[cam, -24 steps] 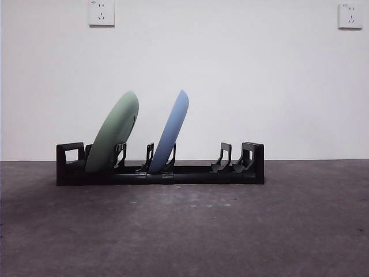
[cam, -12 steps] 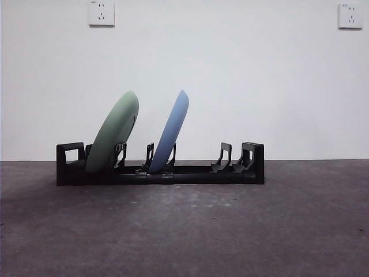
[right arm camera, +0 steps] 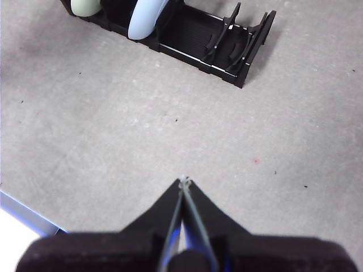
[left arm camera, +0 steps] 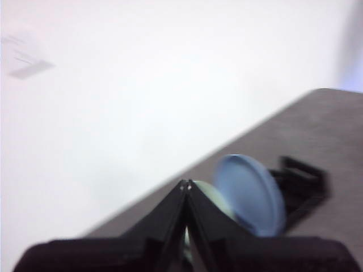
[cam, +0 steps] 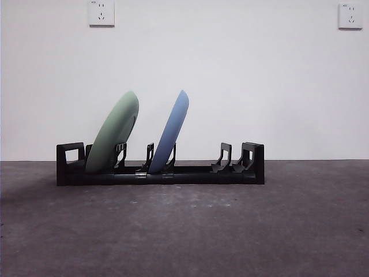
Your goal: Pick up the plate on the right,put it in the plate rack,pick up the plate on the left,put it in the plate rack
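Note:
The black plate rack (cam: pixel 196 173) stands across the middle of the table. A green plate (cam: pixel 114 133) leans in its slots at the left end, and a blue plate (cam: pixel 172 133) leans upright near the middle. The right wrist view shows the rack (right arm camera: pixel 187 39) with the blue plate (right arm camera: pixel 144 17) and the green plate (right arm camera: pixel 85 7). My right gripper (right arm camera: pixel 184 181) is shut and holds nothing, well back from the rack over bare table. My left gripper (left arm camera: pixel 186 183) is shut and empty, held high, with the blue plate (left arm camera: pixel 249 192) and the green plate (left arm camera: pixel 218 201) beyond its tips.
Two white wall sockets (cam: pixel 101 12) (cam: pixel 350 15) sit high on the white wall behind. The grey table (cam: pixel 184 231) stretches in front of the rack. A table edge (right arm camera: pixel 25 215) shows in the right wrist view.

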Robot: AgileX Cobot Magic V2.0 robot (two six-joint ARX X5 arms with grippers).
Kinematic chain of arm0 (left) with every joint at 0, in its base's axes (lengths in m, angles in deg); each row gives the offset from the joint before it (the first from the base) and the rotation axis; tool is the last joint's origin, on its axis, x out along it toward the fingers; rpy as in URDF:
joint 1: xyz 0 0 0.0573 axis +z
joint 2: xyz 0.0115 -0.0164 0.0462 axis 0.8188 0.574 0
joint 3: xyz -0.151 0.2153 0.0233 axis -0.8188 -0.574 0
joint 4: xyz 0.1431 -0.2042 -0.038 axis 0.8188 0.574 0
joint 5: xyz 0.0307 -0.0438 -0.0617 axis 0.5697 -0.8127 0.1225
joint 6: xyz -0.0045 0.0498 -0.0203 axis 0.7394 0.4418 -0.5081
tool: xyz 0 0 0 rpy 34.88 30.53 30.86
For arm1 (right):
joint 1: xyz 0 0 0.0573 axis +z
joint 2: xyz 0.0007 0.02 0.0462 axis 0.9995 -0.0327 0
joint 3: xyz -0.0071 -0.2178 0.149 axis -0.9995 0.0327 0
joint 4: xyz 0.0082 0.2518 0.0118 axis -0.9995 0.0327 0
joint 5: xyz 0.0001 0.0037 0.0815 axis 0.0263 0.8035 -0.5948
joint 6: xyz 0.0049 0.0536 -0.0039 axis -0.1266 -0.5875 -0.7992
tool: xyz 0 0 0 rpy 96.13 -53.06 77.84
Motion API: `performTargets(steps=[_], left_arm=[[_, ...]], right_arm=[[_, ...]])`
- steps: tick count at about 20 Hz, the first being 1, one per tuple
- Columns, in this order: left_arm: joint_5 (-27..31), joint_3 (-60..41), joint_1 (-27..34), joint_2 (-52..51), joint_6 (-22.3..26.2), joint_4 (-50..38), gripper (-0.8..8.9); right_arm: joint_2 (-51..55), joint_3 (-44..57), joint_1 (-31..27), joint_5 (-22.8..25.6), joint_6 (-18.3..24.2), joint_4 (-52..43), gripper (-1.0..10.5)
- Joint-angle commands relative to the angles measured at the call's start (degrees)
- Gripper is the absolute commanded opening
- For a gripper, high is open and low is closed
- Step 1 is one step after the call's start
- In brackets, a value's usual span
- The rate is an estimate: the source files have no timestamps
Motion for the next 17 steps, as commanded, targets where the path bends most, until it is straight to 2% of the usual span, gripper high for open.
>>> performTargets(steps=[1, 4, 7, 11, 17], left_arm=[[0.02, -5.99, 4.15, -5.14, 6.01, -4.68, -0.04], [0.02, -18.62, 6.73, -12.13, 5.55, -14.86, -0.04], [0.0, -32.02, 7.06, -18.75, 3.32, -20.57, -0.04], [1.9, -46.1, 7.06, -25.7, -0.77, -22.36, -0.04], [6.8, -58.53, 7.06, -34.88, -4.81, -22.36, -0.04]], right_arm=[[-0.74, 0.39, 0.04, 0.24, -0.37, -1.05, 0.0], [-1.09, 0.39, 0.04, 0.68, -0.37, -1.11, 0.0], [-1.09, 0.39, 0.04, 0.92, -0.37, -1.2, 0.0], [-1.09, 0.39, 0.04, 0.9, -0.37, -1.2, 0.0], [-1.09, 0.39, 0.04, 0.9, -0.37, -1.2, 0.0]])
